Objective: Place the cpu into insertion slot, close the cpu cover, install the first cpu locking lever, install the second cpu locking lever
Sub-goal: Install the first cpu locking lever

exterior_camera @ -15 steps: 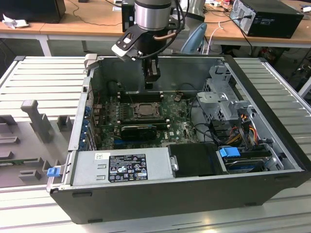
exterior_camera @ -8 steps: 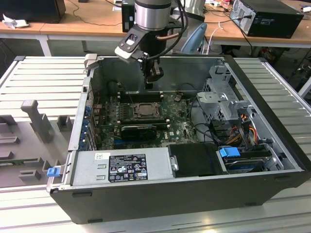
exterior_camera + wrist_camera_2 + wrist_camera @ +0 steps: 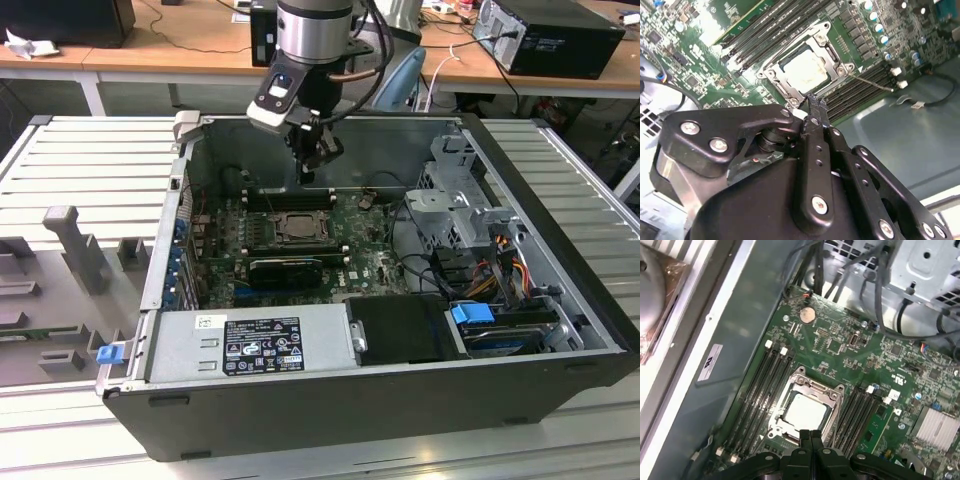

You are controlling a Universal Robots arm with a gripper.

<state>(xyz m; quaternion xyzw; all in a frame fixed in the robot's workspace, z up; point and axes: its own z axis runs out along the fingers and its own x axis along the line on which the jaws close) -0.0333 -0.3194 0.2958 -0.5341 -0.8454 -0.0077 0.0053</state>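
First wrist view: fully shut, empty gripper [image 3: 810, 433] above insertion slot [image 3: 772, 431]; cpu [image 3: 805, 410] inside slot, beneath flat-lying cpu cover [image 3: 815, 388].

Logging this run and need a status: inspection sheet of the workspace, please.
Surface: open computer case lying on a slatted grey table.
Job's things: cpu sits in the insertion slot; cpu cover appears to lie flat around it; a thin lever sticks out over the memory slots.
Clutter: grey fixture blocks on the table, at the exterior view's left.
Grippers: gripper above the board beside the socket, jaws shut, holding nothing.
Cables: black leads by the drive cage; coloured bundle inside the case.
Surroundings: wooden desks behind, with another computer.
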